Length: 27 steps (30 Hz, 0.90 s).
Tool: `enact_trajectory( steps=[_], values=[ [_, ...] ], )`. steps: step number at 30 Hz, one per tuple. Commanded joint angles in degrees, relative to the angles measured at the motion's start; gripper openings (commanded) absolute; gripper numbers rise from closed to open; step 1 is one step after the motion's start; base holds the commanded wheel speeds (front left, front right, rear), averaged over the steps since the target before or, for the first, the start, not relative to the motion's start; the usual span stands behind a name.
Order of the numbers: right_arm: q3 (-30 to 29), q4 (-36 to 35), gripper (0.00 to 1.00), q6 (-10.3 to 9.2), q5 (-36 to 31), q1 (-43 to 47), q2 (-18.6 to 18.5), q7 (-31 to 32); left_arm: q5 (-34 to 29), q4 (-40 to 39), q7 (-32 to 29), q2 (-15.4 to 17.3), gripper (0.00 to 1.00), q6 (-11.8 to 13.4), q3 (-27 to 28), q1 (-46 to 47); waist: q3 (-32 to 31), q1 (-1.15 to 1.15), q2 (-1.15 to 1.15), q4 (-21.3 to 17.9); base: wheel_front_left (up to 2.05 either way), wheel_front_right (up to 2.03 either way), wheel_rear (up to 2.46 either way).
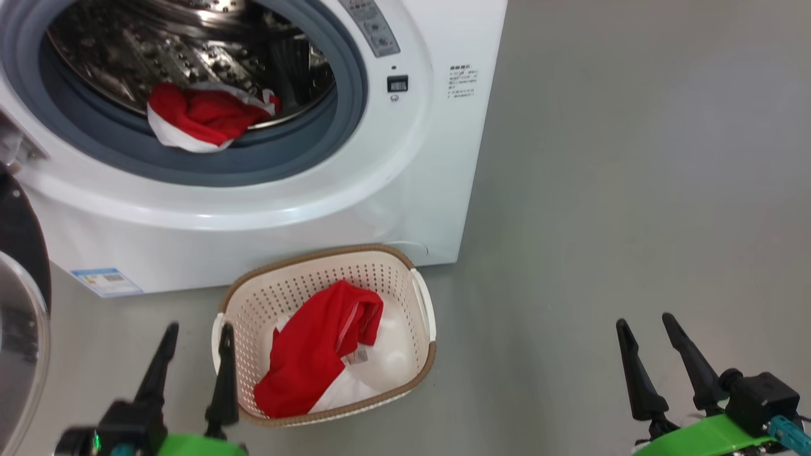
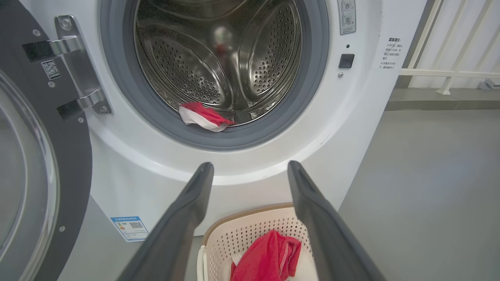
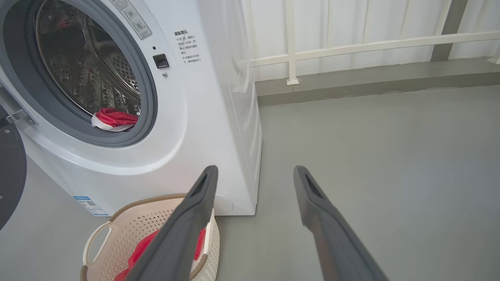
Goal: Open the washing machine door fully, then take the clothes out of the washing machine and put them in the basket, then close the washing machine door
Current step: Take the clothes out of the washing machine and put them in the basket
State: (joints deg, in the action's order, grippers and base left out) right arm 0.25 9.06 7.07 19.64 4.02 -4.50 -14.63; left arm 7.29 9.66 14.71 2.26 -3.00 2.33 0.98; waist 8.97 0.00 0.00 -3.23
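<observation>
The white washing machine (image 1: 405,183) stands with its round black-rimmed door (image 2: 35,164) swung wide to the left. One red and white garment (image 1: 199,117) lies at the front lip of the steel drum, on the grey seal. Another red garment (image 1: 317,351) with white parts lies in the cream basket (image 1: 426,304) on the floor before the machine. My left gripper (image 1: 197,334) is open just left of the basket, holding nothing. Far to the right, over bare floor, my right gripper (image 1: 646,328) is open and holds nothing.
Grey floor (image 1: 633,190) stretches to the right of the machine. A white railing (image 3: 351,47) and a low grey kerb run along the wall behind. The open door's glass bowl (image 1: 22,354) bulges at the left edge, close to my left arm.
</observation>
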Motion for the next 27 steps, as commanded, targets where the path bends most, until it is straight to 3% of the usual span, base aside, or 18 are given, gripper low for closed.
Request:
enact_trajectory(
  steps=[1, 8, 15, 27],
  values=[
    [1.1, -1.6, 1.0, 0.42, 0.0, -2.6, -0.3, -0.4, -1.8, 0.3, 0.3, 0.6, 1.0, 0.1, 1.4, 5.0, 2.9, 0.0, 0.0, 0.2, 0.0, 0.0, 0.0],
    [1.4, -2.2, 1.0, 0.42, 0.3, -6.3, 0.4, -0.4, -5.7, 5.3, 0.3, 1.9, 1.0, 0.1, 0.1, 16.6, 9.3, 0.0, 0.0, -0.2, 0.0, 0.0, 0.0],
    [2.2, -2.6, 1.0, 0.42, 0.7, -10.9, 1.2, -0.4, -9.6, 12.4, 0.3, 4.6, 1.0, 1.7, -2.1, 31.3, 16.6, 0.0, 0.0, -2.1, 0.0, 0.0, 0.0],
    [3.7, -2.9, 1.0, 0.42, 2.8, -15.5, 1.6, -0.4, -16.2, 33.5, 0.3, 12.2, 1.0, 4.3, -7.3, 56.3, 24.9, 0.0, 0.0, -5.8, 0.0, 0.0, 0.0]
  ],
)
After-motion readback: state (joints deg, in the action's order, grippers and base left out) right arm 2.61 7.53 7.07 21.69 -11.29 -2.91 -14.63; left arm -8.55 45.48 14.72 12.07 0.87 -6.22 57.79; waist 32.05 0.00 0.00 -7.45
